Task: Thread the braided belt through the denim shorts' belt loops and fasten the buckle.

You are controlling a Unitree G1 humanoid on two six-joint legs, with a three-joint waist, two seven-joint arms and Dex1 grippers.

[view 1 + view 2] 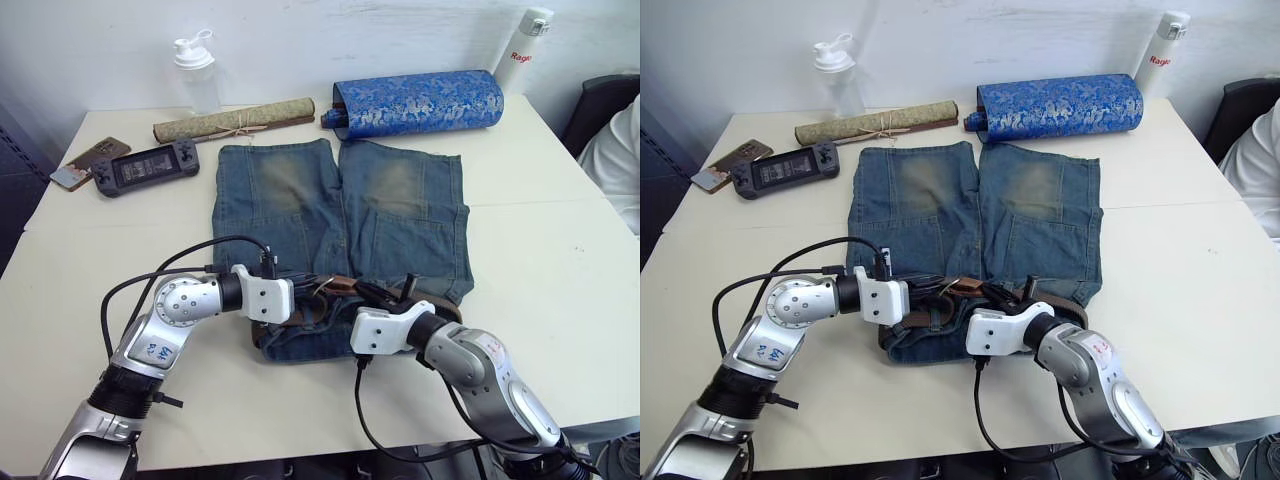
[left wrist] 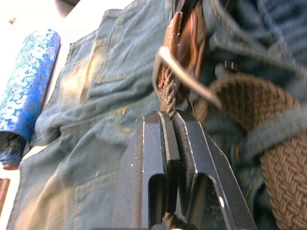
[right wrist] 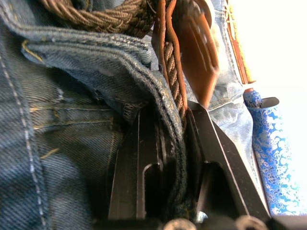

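The denim shorts (image 1: 340,210) lie flat on the table, legs pointing away from me and waistband nearest me. The braided belt (image 2: 283,163) runs along the waistband and passes under a belt loop (image 2: 273,132). My left gripper (image 2: 171,117) is shut on the braided strap just below the silver buckle (image 2: 184,76) and its brown leather tab. At the waistband's middle, my right gripper (image 3: 170,112) is shut on the belt together with the denim waistband edge, beside a tan leather tab (image 3: 196,52). In the head views both grippers (image 1: 300,300) (image 1: 385,290) meet at the waistband.
Behind the shorts lie a blue brocade roll (image 1: 415,103) and a tan rolled mat (image 1: 235,122). A clear bottle (image 1: 197,72) and a white bottle (image 1: 522,50) stand at the back. A game controller (image 1: 145,167) and phone (image 1: 90,160) lie at the left. A person (image 1: 620,150) sits at the right.
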